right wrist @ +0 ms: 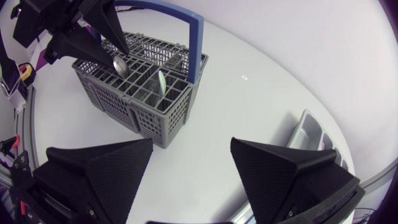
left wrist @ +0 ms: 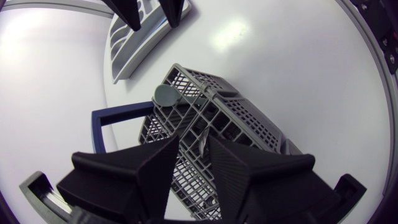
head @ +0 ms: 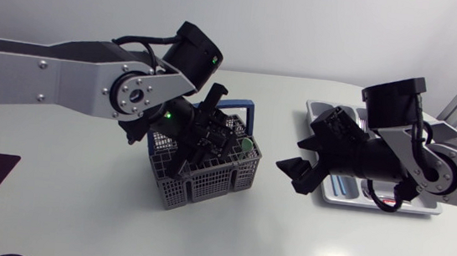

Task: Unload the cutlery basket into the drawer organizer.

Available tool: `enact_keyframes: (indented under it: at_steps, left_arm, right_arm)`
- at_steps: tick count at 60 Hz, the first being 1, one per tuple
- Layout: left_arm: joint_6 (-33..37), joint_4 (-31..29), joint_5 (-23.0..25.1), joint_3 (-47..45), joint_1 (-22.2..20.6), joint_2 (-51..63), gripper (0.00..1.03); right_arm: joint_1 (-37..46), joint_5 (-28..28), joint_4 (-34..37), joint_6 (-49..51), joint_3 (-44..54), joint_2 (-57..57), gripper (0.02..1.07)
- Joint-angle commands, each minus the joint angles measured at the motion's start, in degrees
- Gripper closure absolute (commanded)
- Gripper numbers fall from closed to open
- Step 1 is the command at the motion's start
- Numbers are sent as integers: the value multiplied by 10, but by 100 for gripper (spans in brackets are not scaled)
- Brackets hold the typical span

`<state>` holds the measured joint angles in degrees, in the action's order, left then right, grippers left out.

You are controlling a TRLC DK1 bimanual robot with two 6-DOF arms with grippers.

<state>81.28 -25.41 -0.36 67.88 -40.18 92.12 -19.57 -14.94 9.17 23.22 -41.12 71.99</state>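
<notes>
White tabletop (head: 76,223) carries everything: the left gripper (left wrist: 193,146) is down in the cutlery basket (head: 206,180) with a spoon (right wrist: 120,65) right at its tip. Whether it has clamped I cannot tell, so I would confirm a firm hold, then lift straight up, clear of the grid. The right gripper (head: 295,155) hangs spread wide, empty, between basket and drawer organizer (head: 423,207).

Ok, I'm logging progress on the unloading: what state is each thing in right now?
cutlery basket: upright, cutlery inside.
drawer organizer: flat on the table.
left gripper: open, over the basket.
right gripper: open, empty, between basket and organizer.
</notes>
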Motion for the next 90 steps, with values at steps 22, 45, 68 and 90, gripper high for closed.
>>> enact_keyframes:
  at_steps: [22,45,68,90]
  left_arm:
    - [12,26,-7,-37,5,20,91]
    - [-2,48,-21,-47,3,-2,100]
    - [-10,69,-56,-82,-17,-91,100]
    - [-12,82,-104,-100,-43,-169,100]
  right_arm:
    - [-11,0,-3,7,10,-6,17]
    - [-16,1,0,3,11,-12,17]
    - [-43,17,12,-11,10,-37,17]
    - [-67,44,38,-20,16,-82,17]
